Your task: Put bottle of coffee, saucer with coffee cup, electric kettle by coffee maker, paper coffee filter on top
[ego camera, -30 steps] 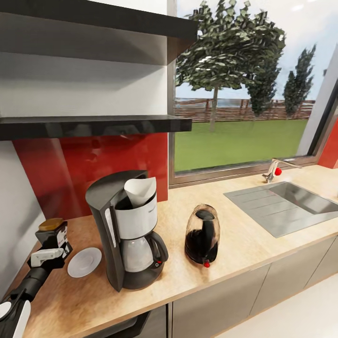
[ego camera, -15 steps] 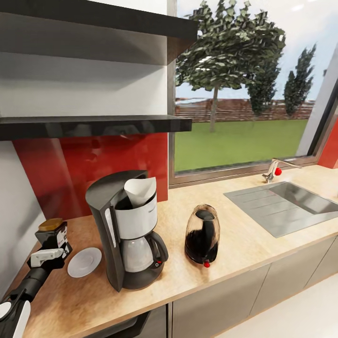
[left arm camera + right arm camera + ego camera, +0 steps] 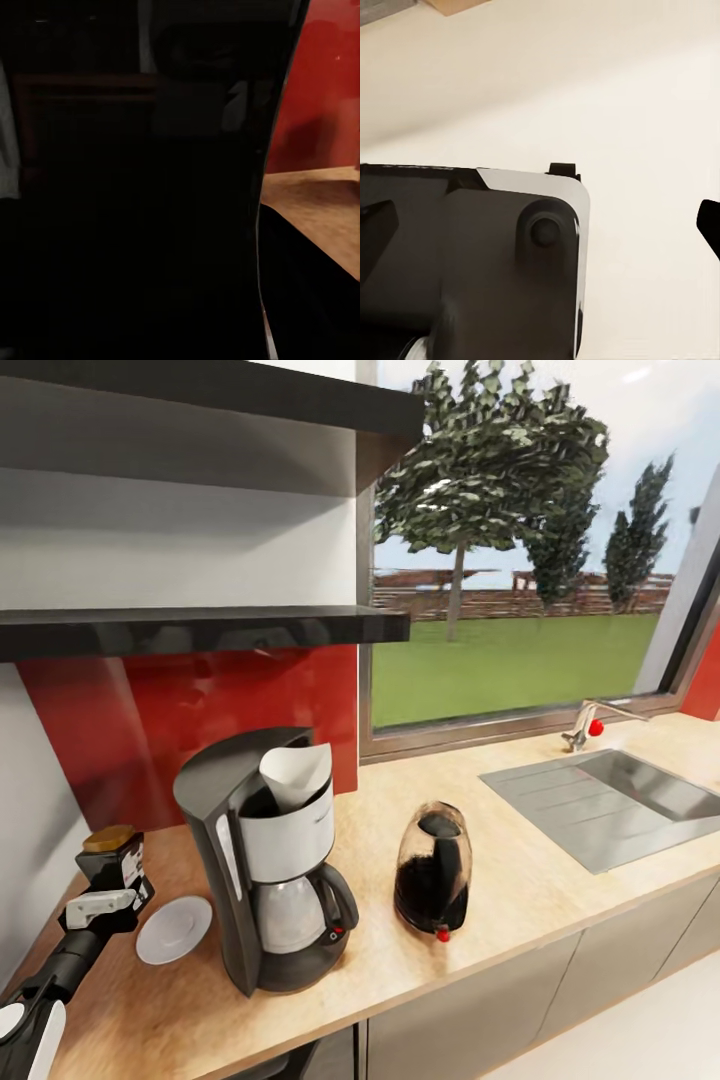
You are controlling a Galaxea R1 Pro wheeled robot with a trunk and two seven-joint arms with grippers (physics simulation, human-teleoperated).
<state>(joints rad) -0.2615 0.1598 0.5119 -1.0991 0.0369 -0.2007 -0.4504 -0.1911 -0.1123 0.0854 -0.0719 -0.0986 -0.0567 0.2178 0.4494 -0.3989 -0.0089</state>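
The black coffee maker stands on the wooden countertop with the white paper coffee filter in its top. To its right is the dark glass electric kettle, and to its left lies the white saucer. At the far left by the wall, my left gripper is shut on the bottle of coffee, whose dark glass looms close in the left wrist view. The black kitchen shelf hangs above. My right gripper is open over pale floor. The coffee cup is out of view.
A steel sink with a faucet sits at the counter's right under the window. A red backsplash runs behind the coffee maker. A grey wall closes the left end. A second black shelf hangs higher.
The whole picture has shifted, so the camera moved. The coffee maker, saucer and kettle sit slightly lower in it. My left arm and the bottle keep their place in the picture.
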